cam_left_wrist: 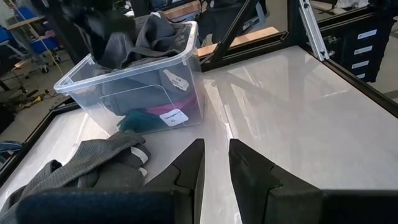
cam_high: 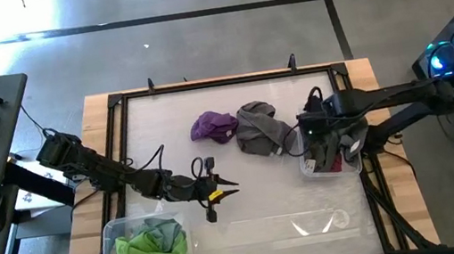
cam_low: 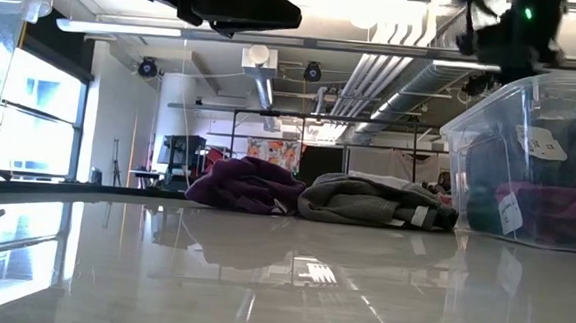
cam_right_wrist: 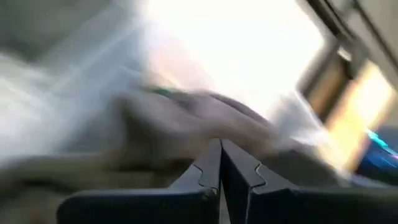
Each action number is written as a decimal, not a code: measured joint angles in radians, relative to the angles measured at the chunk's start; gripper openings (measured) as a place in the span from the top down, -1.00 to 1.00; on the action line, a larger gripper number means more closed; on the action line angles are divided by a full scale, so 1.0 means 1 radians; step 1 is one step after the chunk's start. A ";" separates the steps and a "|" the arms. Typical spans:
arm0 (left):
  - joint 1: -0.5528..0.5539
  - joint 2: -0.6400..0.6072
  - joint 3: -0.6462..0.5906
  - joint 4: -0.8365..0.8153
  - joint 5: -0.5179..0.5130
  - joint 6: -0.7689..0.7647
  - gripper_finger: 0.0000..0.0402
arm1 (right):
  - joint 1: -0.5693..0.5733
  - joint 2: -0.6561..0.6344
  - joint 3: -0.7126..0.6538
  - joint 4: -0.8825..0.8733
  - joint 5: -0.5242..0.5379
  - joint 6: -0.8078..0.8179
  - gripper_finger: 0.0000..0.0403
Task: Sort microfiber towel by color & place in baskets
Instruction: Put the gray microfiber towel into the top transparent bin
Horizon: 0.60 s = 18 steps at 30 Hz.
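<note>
Two towels [cam_high: 241, 128] between baskets [cam_high: 146, 247]

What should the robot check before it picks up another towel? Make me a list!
1. Left gripper free to grab: ok, it is nearly shut but empty above bare table.
2. Right gripper clear of the small bin: not ok, it hangs over it.
3. Right gripper let go of its cloth: cannot tell.
4. Purple towel lying loose on the table: ok.
5. Grey towel lying loose beside the purple one: ok.
6. Wide bin has room: ok, only the lime and grey-teal towels inside.
</note>
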 joint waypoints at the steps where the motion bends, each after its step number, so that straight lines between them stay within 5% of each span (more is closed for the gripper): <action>1: 0.000 0.000 0.000 0.000 0.000 0.000 0.70 | 0.023 0.000 0.017 0.040 -0.005 0.003 1.00; 6: 0.000 0.000 0.000 0.000 0.000 0.000 0.70 | 0.123 0.000 0.057 0.338 -0.030 -0.084 1.00; 10: 0.000 0.000 0.000 0.000 0.000 0.000 0.70 | 0.144 0.023 0.035 0.543 -0.211 -0.152 1.00; 18: 0.000 0.000 0.000 0.000 0.000 0.000 0.70 | 0.144 0.149 0.033 0.435 -0.461 -0.127 1.00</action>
